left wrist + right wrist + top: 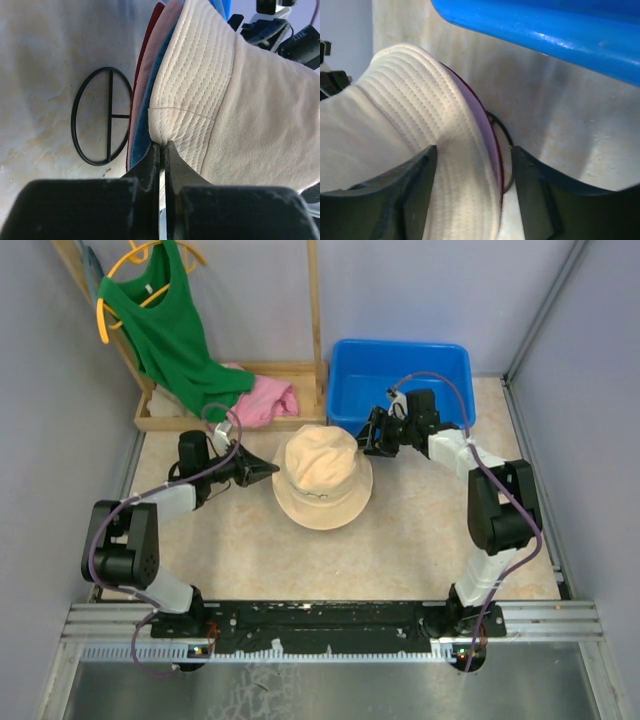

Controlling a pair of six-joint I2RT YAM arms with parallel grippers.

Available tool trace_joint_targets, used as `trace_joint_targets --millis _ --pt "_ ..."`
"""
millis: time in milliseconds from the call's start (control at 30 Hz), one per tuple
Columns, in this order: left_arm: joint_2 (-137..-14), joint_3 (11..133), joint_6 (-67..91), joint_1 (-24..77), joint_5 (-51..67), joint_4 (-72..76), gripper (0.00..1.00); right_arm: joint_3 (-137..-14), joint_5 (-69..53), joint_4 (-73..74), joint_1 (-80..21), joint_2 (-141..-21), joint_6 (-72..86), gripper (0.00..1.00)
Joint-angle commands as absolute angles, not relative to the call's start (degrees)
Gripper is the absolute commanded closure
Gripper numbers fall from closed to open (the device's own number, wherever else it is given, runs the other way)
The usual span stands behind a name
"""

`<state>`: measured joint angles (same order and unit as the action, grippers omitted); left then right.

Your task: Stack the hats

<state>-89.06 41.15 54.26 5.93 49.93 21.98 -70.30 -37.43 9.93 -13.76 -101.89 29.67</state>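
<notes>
The beige hat (322,472) sits crown up in the middle of the table, on top of the other hats. In the left wrist view the edges of the blue hat (145,120), the pink hat (142,75) and the dark red hat (150,30) show beside the beige hat. My left gripper (272,472) is at the stack's left side. It (162,147) is shut, pinching a fold of the beige brim. My right gripper (372,440) is at the stack's far right side. It (472,155) is open, its fingers either side of the beige hat (420,120) brim and the dark red edge (492,145) below.
A blue bin (400,375) stands just behind my right gripper. At the back left, a wooden rack (315,320) carries a green shirt (165,320), with a pink cloth (265,400) on its base. A black wire ring on the tabletop lies partly under the stack.
</notes>
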Motion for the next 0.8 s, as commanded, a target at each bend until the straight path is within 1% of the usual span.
trace_joint_targets --millis 0,67,167,267,433,533,767 --pt "-86.9 38.1 54.0 6.3 47.8 20.7 1.0 -69.2 -35.6 9.2 -11.6 -98.0 29.1 0.33" --pt "-86.4 37.4 54.0 6.3 47.7 19.9 1.0 -65.5 -35.9 7.3 -9.0 -95.4 30.7 0.29" --pt "-85.8 37.1 53.7 6.3 47.7 18.6 1.0 -60.3 -39.3 4.7 -5.1 -89.2 33.2 0.29" --pt "-85.5 37.3 53.5 6.4 48.1 17.5 1.0 -56.6 -41.9 5.5 -4.7 -84.9 33.8 0.31" --pt "-85.1 37.4 53.3 6.7 47.6 15.9 1.0 -48.0 -47.0 0.9 -4.7 -78.2 39.4 0.31" --pt "-85.5 37.3 53.4 7.6 47.3 15.7 1.0 -44.2 -48.5 -2.2 -5.2 -76.7 42.0 0.31" --pt "-86.1 36.9 54.4 9.9 46.1 16.2 1.0 -40.2 -48.9 -6.7 -5.6 -76.9 43.5 0.31"
